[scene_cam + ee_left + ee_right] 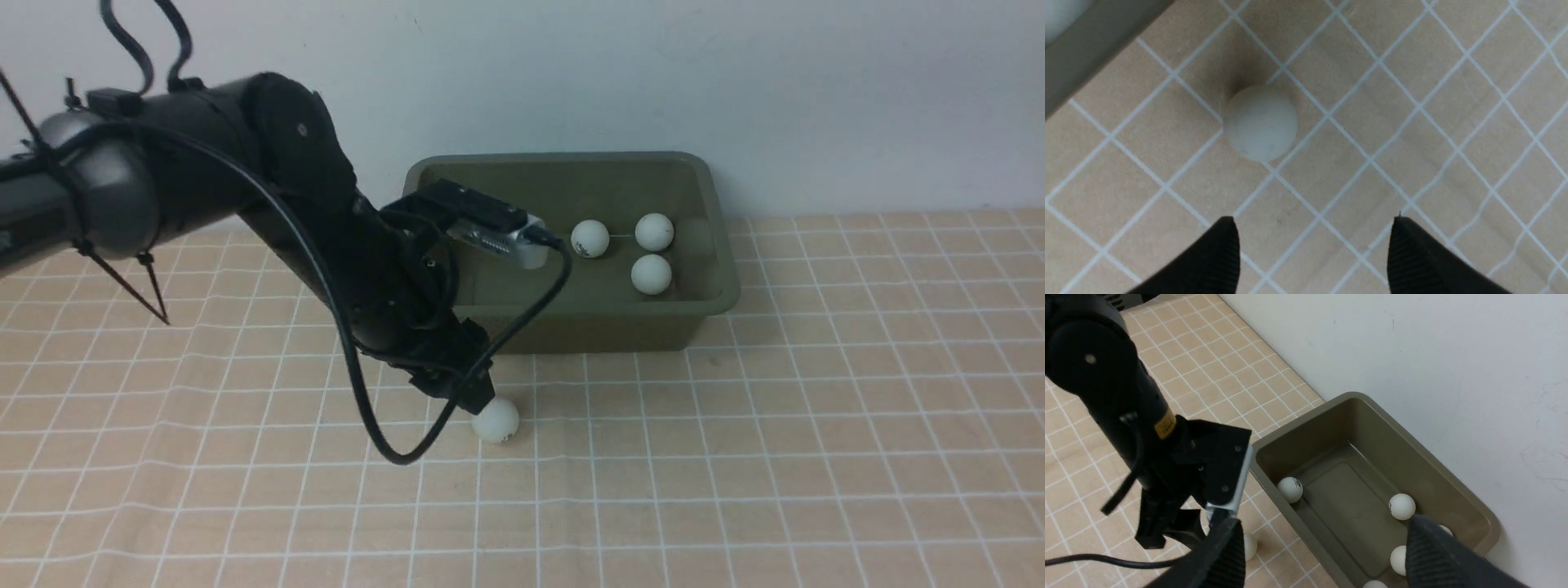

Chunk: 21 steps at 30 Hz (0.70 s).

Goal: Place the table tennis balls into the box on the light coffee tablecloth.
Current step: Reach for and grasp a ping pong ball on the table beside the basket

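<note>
- Loose ball on tablecloth: probably light, smooth, rolls easily; best pinched across its middle.
- left hand spread wide, empty; right hand also apart, empty.

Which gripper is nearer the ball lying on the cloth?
Left. The left gripper hovers open just short of the ball; the right gripper sits farther off, up by the box, outside the front view.

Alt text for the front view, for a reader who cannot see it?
The left gripper hangs right by a white table tennis ball on the checked tan tablecloth, before an olive-green box showing three more balls inside.
</note>
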### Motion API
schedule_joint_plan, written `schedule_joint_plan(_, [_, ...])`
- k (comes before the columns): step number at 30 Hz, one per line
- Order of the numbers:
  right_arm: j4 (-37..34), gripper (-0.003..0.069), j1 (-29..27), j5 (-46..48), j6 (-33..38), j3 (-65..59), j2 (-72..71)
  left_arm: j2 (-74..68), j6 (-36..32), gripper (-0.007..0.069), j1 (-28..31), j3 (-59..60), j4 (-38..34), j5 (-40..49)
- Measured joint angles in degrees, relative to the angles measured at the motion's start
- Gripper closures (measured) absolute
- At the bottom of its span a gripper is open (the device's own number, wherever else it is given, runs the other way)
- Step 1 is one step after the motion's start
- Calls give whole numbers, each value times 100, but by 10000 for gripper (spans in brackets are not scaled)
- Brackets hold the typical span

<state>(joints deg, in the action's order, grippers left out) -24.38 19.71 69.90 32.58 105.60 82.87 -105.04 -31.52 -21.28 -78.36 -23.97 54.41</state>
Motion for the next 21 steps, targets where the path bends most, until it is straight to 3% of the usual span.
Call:
schedule_joint_plan(15, [0, 177, 0, -17, 14, 0, 0, -1085, 0, 222, -231, 11, 1, -1531])
schedule_joint_plan(21, [0, 177, 0, -17, 14, 0, 0, -1226, -86, 258, -231, 11, -48, -1581])
